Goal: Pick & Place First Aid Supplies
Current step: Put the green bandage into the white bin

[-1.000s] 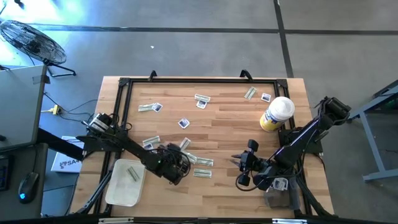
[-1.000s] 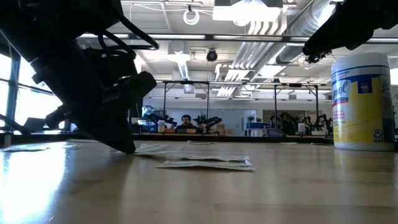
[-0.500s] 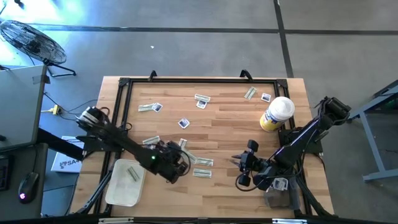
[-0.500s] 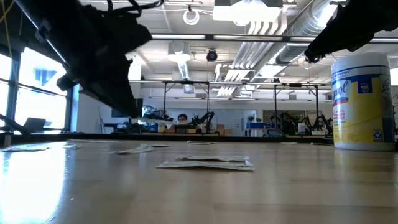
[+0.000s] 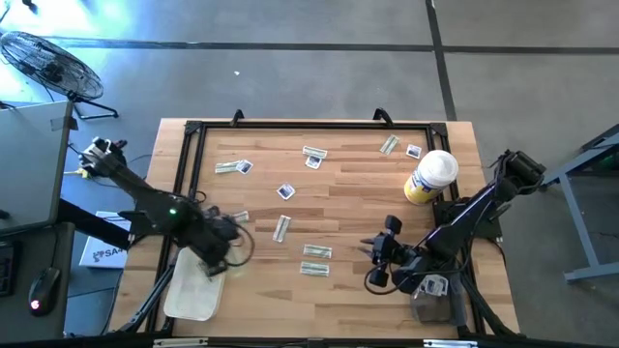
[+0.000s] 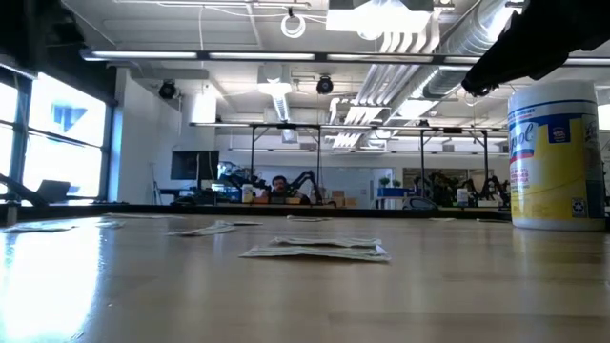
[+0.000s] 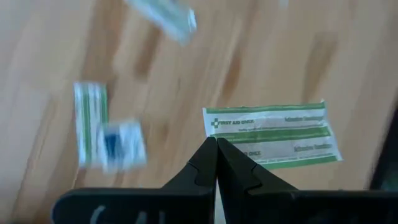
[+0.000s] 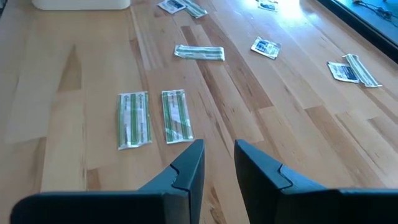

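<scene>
Small first aid supplies lie flat and scattered on the wooden table: greenish-white strips and white squares. My left gripper hangs near the table's left front, above the far edge of a white tray. It is shut on one strip packet. At the right front my right gripper stands open over bare wood, with two strips lying just ahead of it. My left gripper pinches one short end of the strip packet between its two fingertips. The fingers point steeply down. The packet is lifted clear of the table and sticks out sideways from the tips, printed face toward the wrist camera.
A tall yellow bottle with a white cap stands at the right, behind my right arm. A black frame runs round the table's edges. Bare wood lies along the near middle.
My left gripper has risen off the table at the strips near the middle front and swung toward the left edge to the tray, rolling its wrist as it went. It carries one strip packet, lifted clear. In the low view the arm has risen to the top left corner.
</scene>
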Controlling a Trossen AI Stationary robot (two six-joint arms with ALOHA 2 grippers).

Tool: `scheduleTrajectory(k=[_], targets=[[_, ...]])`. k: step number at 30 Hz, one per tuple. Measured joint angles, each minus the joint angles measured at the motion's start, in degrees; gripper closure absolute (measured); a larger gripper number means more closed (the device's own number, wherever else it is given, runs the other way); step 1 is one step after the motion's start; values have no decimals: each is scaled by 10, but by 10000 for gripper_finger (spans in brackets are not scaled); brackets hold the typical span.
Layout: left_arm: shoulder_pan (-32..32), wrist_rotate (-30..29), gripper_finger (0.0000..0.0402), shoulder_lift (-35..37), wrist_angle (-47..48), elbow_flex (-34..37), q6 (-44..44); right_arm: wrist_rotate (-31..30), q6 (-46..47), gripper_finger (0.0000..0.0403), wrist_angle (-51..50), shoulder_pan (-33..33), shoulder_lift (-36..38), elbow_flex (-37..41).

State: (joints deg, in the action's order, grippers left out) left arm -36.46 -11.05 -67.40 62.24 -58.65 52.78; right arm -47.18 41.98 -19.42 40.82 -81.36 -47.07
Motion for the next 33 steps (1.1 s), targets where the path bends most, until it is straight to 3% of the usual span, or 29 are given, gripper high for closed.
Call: scheduleTrajectory(k=[4, 7, 19, 23, 33], targets=[[-33, 98, 401, 33, 98, 9, 0, -3, 0, 320, 4, -6, 0, 0], [-61, 129, 401, 36, 117, 28, 0, -5, 0, 320, 5, -7, 0, 0], [-108, 145, 401, 19, -91, 161, 70, -4, -5, 320, 5, -22, 0, 0], [-108, 163, 401, 19, -94, 183, 129, 1, -5, 320, 5, -27, 0, 0], [-108, 172, 396, 19, -101, 174, 140, 2, -5, 320, 7, -30, 0, 0]])
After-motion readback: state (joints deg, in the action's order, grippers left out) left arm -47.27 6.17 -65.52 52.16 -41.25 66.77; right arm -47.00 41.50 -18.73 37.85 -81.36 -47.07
